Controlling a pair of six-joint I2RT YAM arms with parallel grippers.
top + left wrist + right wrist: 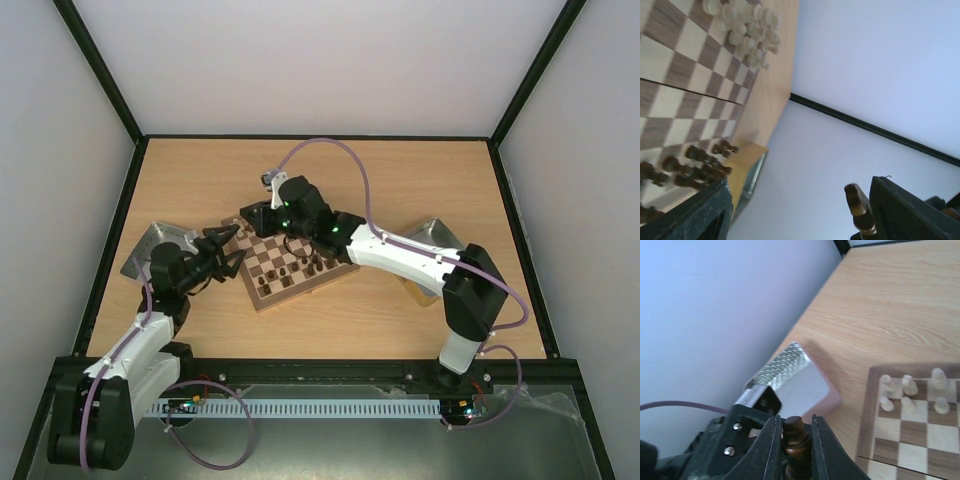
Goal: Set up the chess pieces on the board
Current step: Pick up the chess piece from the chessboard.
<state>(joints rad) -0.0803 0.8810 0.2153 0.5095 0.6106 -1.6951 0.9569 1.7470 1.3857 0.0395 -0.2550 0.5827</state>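
Top external view shows the board [290, 268] lying at an angle in the middle of the surface [420, 180], a square of tan and dark brown checks inside a pale wood border. The dark pieces [305, 264] crowd the squares on its near-right side. The cream pieces [910, 392] stand at the opposite side, where the right wrist view catches six of them in two short rows just inside the border, each small, turned and round-headed. A silver tray [160, 240] sits on the surface left of the board, near its corner, and a second tray [428, 232] lies to the right, partly under the right arm. That arm reaches over the board's far side. The right hand [794, 425] is clamped on a dark piece [794, 435], glossy brown with a rounded head and a collar below it, held tilted well over between the two fingers above the surface, off the board on the left tray's side. The left hand [800, 200] is by the board's left corner with its fingers [695, 215] spread wide apart and a brown piece between them in the gap. In the left wrist view this piece [860, 206] shows just beside the inner face of one finger; I cannot tell whether it touches that finger. The same view takes in the checks running away, cream figures far and dark figures near.
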